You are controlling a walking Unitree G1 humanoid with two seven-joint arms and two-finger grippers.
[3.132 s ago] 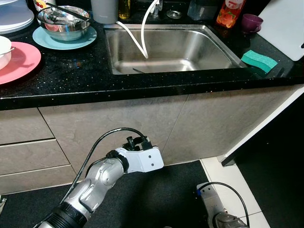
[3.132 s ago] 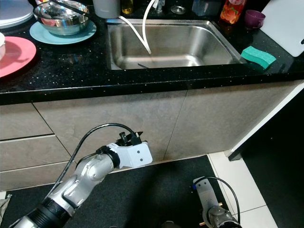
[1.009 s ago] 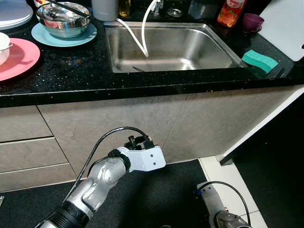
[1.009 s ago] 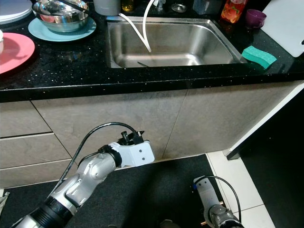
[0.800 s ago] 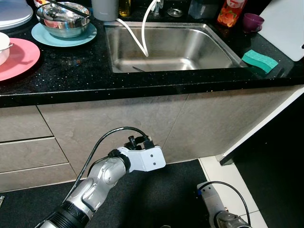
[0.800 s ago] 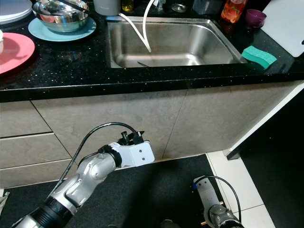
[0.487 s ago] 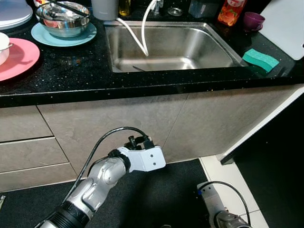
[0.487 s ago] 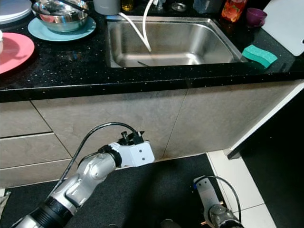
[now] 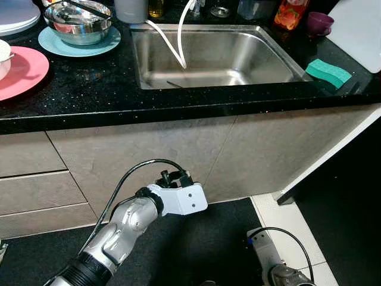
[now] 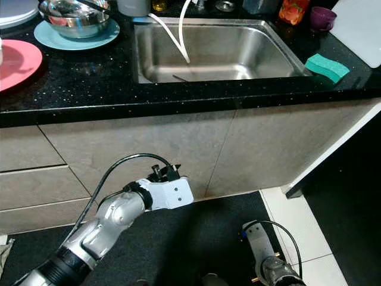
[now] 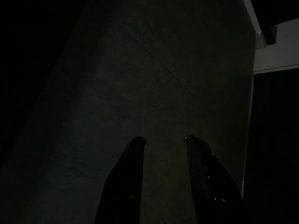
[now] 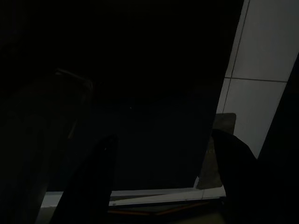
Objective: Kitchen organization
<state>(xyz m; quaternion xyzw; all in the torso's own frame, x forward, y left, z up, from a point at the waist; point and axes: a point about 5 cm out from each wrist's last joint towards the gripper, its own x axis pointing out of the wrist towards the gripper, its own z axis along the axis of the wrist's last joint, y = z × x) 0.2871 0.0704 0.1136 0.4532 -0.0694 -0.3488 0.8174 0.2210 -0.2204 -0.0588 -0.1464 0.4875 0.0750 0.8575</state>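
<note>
Fingers [image 11: 133,177] of left gripper [image 11: 163,140] slightly spread, empty, cabinet door [image 11: 140,93] just ahead; right gripper [image 12: 163,144] spread wide, hanging idle near floor.

Both arms low, fingers [image 11: 133,154] parted.

Both head views look forward and down onto the same countertop [image 9: 89,89], sink [image 9: 214,56] and cabinet fronts [image 9: 149,149]. The left wrist view faces a cabinet front closely. The right wrist view faces the dark floor [image 12: 149,116].
</note>
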